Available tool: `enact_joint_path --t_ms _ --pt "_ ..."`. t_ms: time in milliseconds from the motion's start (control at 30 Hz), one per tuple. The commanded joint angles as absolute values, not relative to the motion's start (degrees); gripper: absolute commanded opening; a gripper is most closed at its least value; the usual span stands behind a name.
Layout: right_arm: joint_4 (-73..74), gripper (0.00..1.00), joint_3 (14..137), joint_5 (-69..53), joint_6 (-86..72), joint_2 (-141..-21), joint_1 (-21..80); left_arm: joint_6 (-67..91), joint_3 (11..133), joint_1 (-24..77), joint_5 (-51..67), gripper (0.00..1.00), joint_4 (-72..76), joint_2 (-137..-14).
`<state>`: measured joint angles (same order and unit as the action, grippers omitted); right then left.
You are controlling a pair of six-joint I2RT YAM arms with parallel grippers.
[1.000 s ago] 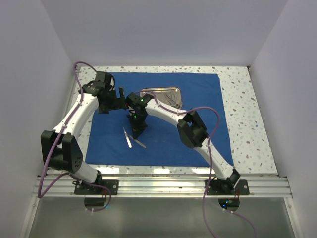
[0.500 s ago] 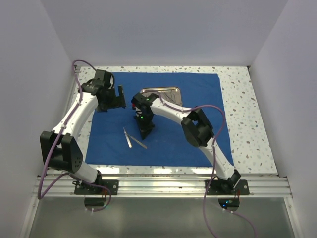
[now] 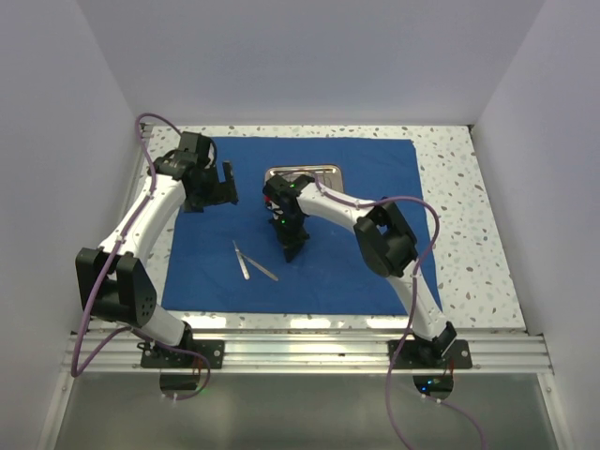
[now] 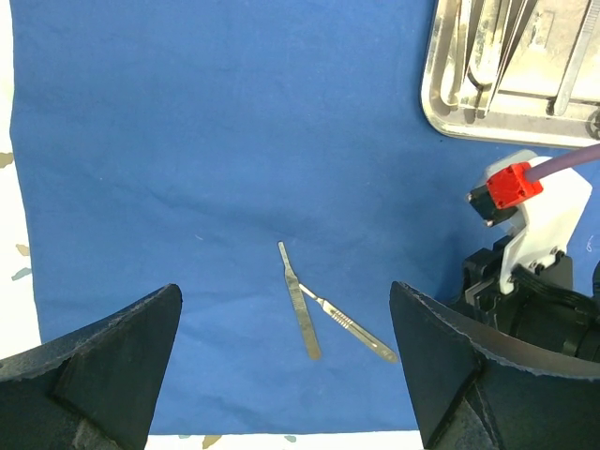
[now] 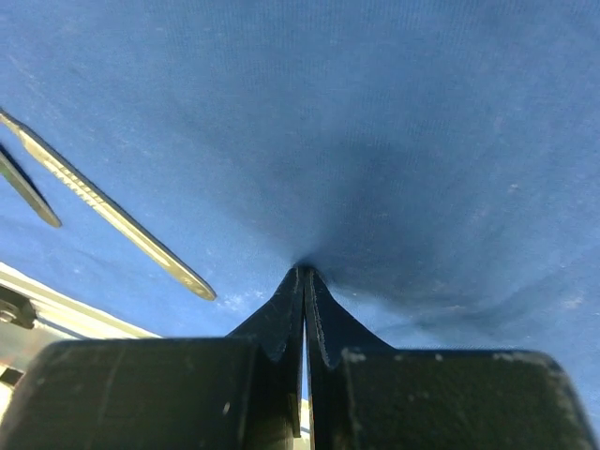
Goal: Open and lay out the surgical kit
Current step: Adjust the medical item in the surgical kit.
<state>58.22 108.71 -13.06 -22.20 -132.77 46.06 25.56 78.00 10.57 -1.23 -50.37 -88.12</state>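
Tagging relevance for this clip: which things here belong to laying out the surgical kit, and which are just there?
Job: blue cloth, steel tray, tray instruments, two laid-out instruments.
Bystanders: speckled table, purple cable, aluminium rail.

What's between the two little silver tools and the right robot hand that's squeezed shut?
Nothing but bare blue cloth. The right wrist view shows it best: only cloth from the silver tools to the right gripper.
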Motion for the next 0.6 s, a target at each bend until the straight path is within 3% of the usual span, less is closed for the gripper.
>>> enact_joint_path --t_ms 0,200,567 --pt "59.15 0.0 112.4 -16.51 -20.66 -133.15 47.37 26.54 78.57 10.37 -0.44 0.96 -49.31 -86.48" --pt "62.13 0.0 118.55 -23.46 -18.46 -135.61 49.74 26.81 78.93 10.37 -0.53 0.96 -49.31 -86.57" --pt "63.46 0.0 114.43 -27.07 -17.58 -134.38 51.33 27.6 77.17 10.37 -0.53 0.96 -49.04 -85.96"
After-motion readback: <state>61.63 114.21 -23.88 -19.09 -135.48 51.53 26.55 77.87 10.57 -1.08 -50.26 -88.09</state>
